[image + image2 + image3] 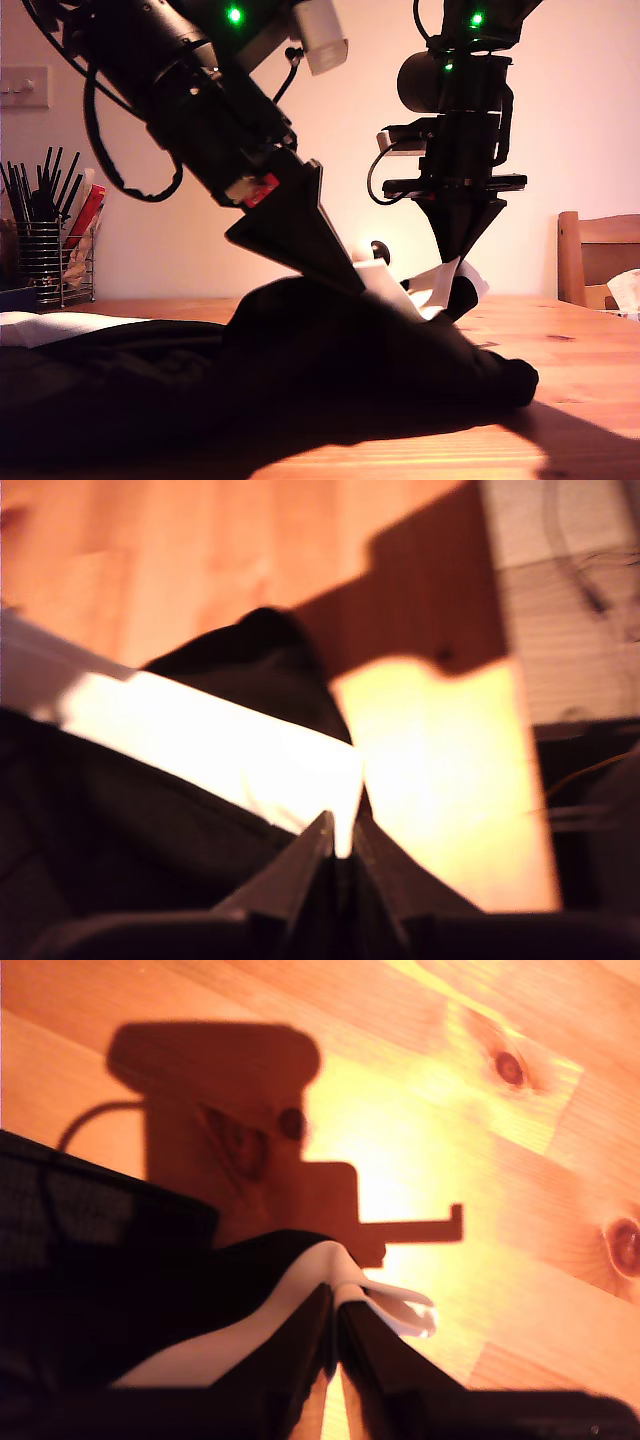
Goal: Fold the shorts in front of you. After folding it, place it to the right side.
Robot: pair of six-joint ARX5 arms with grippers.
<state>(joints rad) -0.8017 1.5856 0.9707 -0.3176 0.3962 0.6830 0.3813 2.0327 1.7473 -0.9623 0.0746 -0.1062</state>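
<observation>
Exterior view: my first gripper (pixel 340 842) and my second gripper (pixel 335 1312) each pinch the soft black shorts' (pixel 300 360) white hem band.

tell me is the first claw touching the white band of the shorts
Touching. In the first wrist view my first claw has its jaws closed on the white band of the shorts, no gap showing.

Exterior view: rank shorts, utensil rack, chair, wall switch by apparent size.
1. shorts, by far the widest.
2. utensil rack and chair: similar, both cut by the frame edge, so unranked.
3. wall switch, smallest.
Apparent size only; distances differ.
</observation>
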